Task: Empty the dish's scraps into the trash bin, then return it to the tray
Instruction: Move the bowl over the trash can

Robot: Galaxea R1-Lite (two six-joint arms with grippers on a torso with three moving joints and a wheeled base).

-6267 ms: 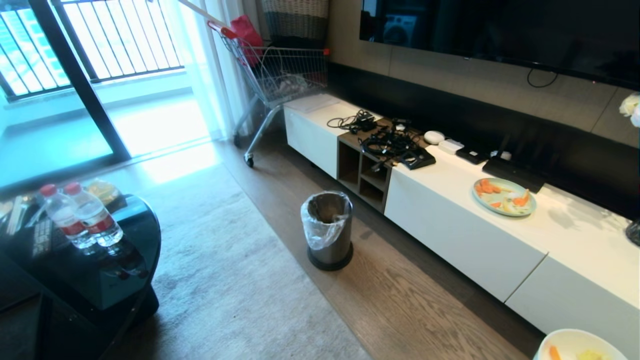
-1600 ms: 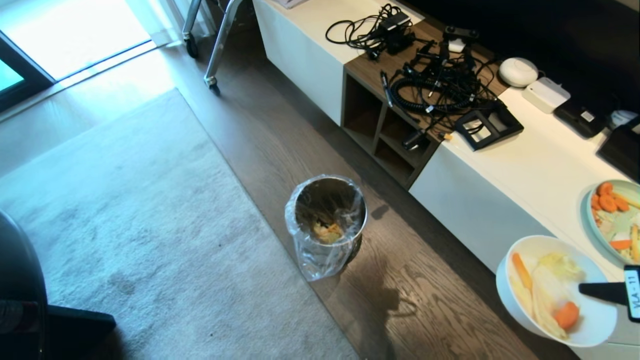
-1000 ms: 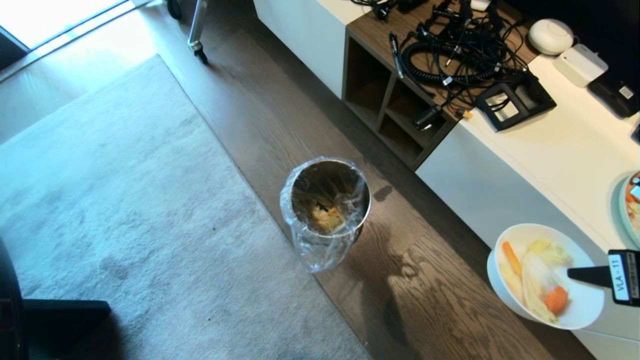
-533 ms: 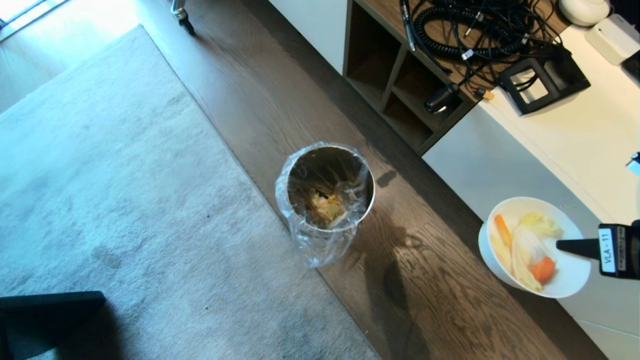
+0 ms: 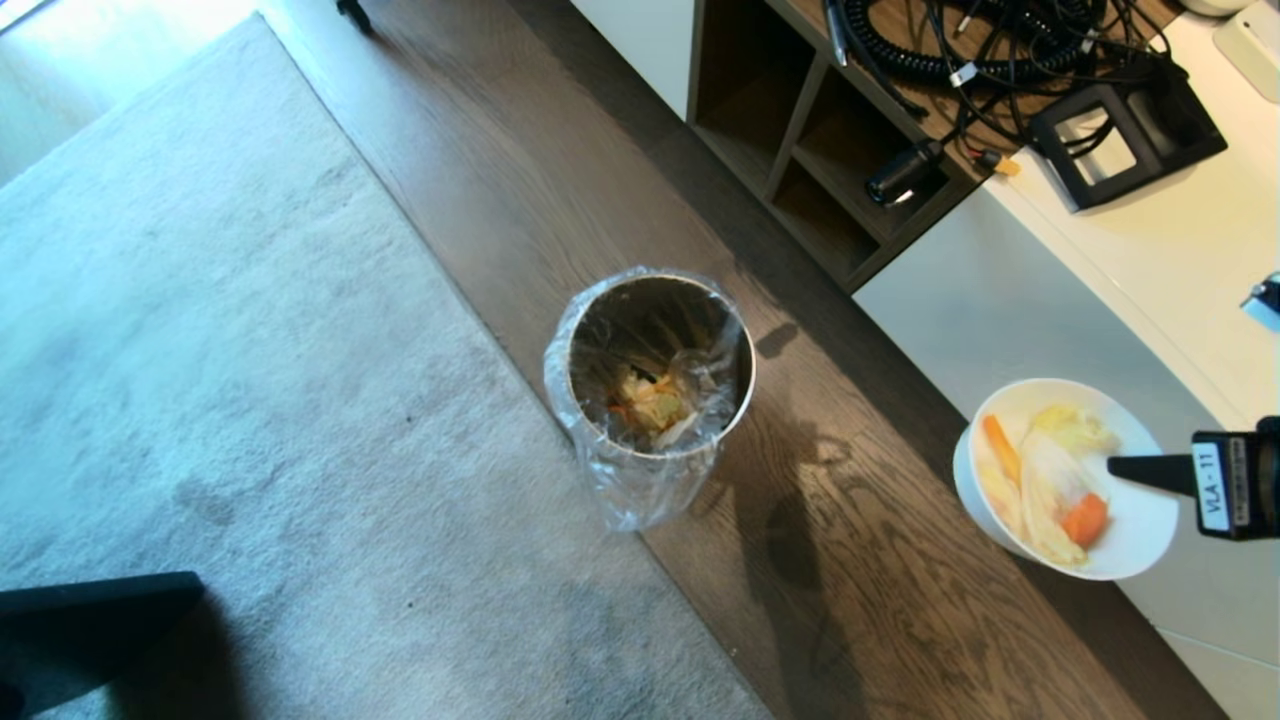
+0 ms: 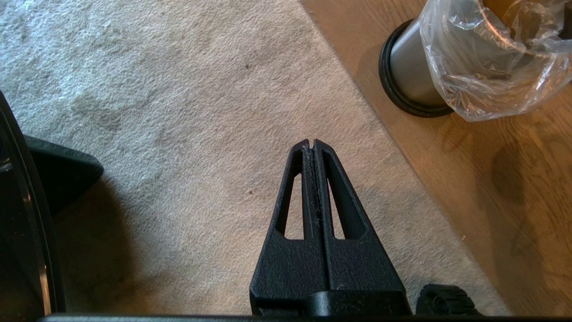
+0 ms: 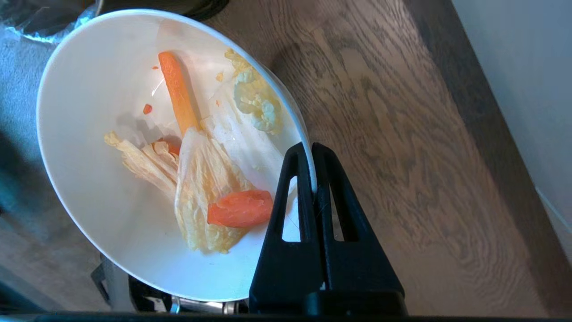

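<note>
Now dish [image 7: 89, 188] rim between closed jaws

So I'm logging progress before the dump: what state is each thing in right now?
dish: held at its rim, not yet tipped
scraps: still in the dish
trash bin: upright, bag-lined, some scraps already inside
right pincer: shut on dish
left pincer: shut, empty, over the rug

The white bowl [image 5: 1064, 478] hangs in the air on the right, over the wood floor, well apart from the bin, tilted a little. In it lie pale cabbage leaves and orange carrot pieces [image 7: 203, 156]. The round metal bin [image 5: 650, 385], lined with a crinkled clear bag, stands upright at centre with some scraps inside.
</note>
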